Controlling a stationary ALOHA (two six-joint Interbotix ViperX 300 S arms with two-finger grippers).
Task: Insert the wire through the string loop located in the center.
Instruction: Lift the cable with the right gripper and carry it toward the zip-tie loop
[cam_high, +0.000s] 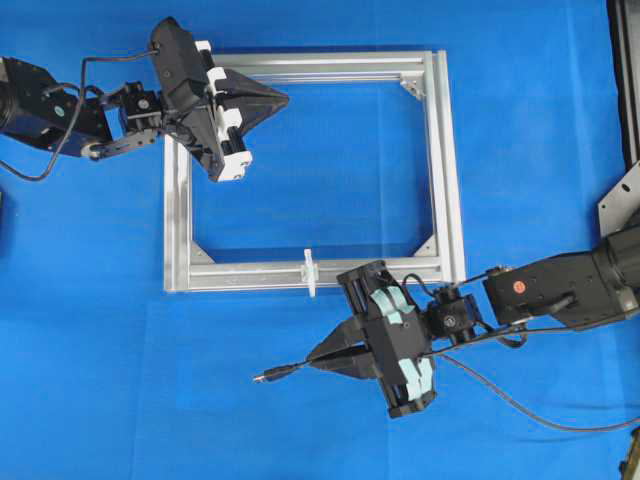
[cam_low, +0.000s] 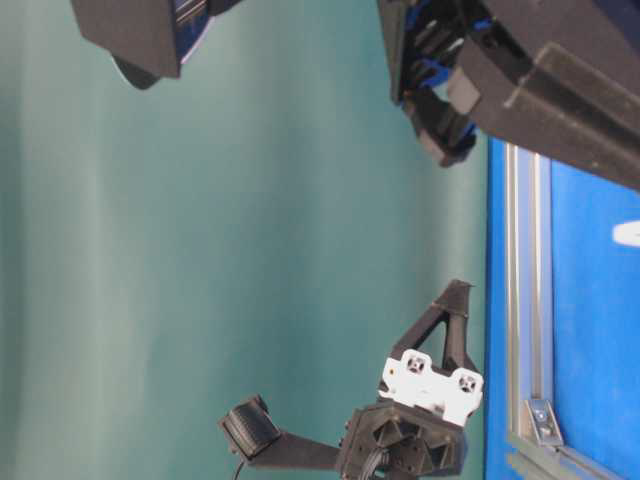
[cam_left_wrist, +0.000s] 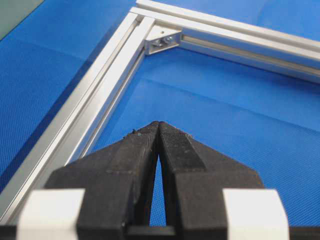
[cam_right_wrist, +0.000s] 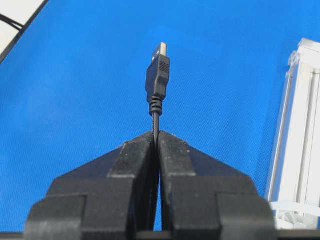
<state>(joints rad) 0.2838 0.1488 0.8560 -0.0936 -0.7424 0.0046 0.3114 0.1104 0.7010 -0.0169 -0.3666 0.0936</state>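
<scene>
The wire (cam_high: 283, 374) is a thin black cable ending in a small dark plug (cam_right_wrist: 158, 75). My right gripper (cam_high: 314, 360) is shut on the wire just behind the plug, below the frame's near bar, and the plug sticks out to the left. In the right wrist view the cable runs up from between the closed fingertips of the right gripper (cam_right_wrist: 156, 134). The string loop (cam_high: 310, 272) is a small white upright piece on the middle of the near bar, above and just left of the right gripper's tip. My left gripper (cam_high: 284, 98) is shut and empty over the frame's upper left part.
The silver aluminium frame (cam_high: 445, 160) lies flat on the blue cloth, with corner brackets (cam_left_wrist: 162, 41) inside its corners. The wire's loose length (cam_high: 520, 410) trails right past the right arm. A metal bracket (cam_high: 620, 205) sits at the right edge.
</scene>
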